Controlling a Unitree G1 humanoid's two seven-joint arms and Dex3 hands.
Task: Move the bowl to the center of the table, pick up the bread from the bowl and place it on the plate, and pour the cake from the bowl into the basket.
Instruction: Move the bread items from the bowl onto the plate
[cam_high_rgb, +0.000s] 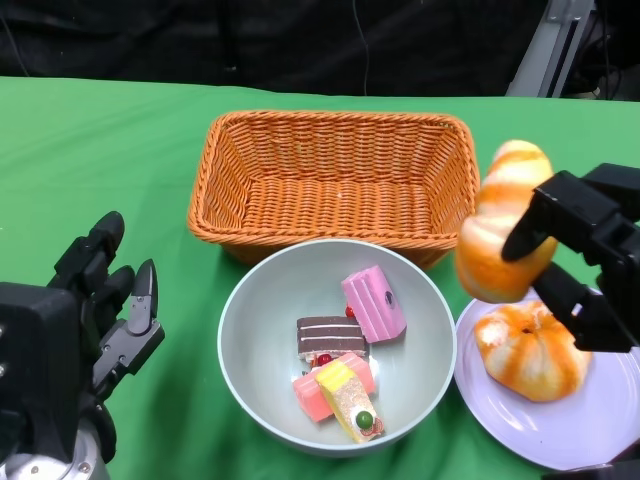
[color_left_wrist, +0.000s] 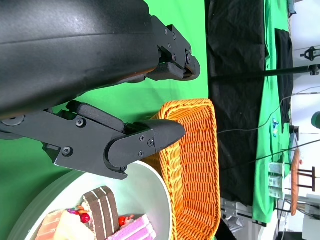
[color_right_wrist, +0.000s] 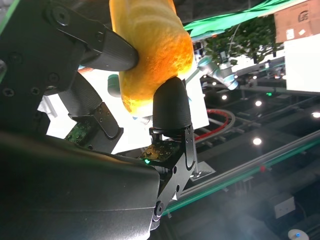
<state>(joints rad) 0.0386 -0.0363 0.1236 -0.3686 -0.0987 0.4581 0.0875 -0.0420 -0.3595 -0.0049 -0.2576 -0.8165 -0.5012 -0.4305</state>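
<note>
One bread (cam_high_rgb: 503, 222) loaf upright, long axis near-vertical, in right robot hand (cam_high_rgb: 580, 262).

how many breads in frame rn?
2. One bread loaf is held in the right hand above the plate; one round bread lies on the plate. None seen among the bowl's cakes.

Bright, even light; wrist backgrounds perhaps slightly blurred.

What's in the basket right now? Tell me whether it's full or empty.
Empty. The head view shows the basket with only bare wicker floor inside; the cake pieces lie in the bowl in front of it.
</note>
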